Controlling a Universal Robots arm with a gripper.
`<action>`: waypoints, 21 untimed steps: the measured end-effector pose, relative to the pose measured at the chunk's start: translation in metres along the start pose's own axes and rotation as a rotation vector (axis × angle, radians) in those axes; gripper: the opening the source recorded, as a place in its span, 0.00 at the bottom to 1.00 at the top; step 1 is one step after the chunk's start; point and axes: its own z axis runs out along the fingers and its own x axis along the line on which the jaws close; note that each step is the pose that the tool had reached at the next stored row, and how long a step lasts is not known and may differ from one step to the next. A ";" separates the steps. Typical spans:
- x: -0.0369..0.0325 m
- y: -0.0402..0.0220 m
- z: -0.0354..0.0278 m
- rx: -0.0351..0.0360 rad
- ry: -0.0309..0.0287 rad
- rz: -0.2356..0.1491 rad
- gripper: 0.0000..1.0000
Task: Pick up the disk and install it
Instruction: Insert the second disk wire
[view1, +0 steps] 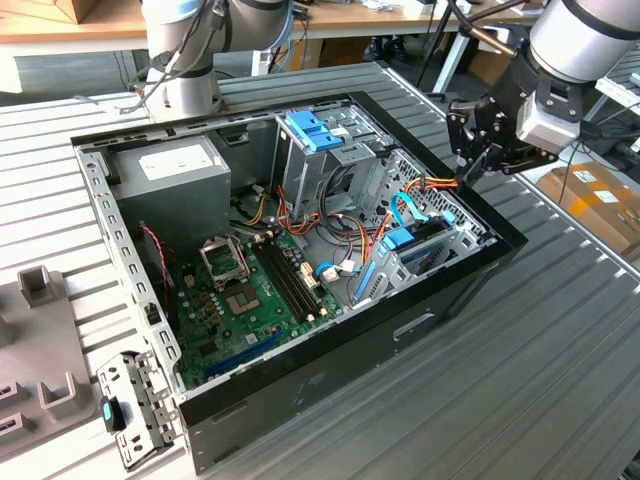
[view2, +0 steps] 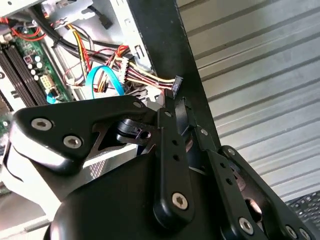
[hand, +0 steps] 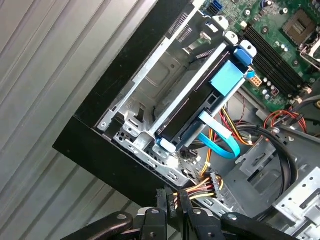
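Gripper (hand: 172, 200) pinching a power connector (hand: 170, 201); disk (hand: 200, 107) sits in the case's bay (hand: 150, 90)

a ribbed grey metal table (view1: 560, 340) spans the scene under even light. behind it stands a wooden bench (view1: 60, 25), and cardboard boxes (view1: 590, 195) sit at the exterior view's right.

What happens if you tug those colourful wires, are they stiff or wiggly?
Probably wiggly: the colourful wires already sag in loose curves. Likely light, since they look thin. The black plug on their end looks hard and rigid.
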 end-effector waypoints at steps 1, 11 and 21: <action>0.0000 0.0001 0.0002 0.0005 -0.0031 -0.020 0.24; -0.0008 -0.0006 0.0006 -0.0172 0.0263 -0.067 0.24; -0.0082 -0.0066 0.0023 -0.0818 0.0970 -0.080 0.24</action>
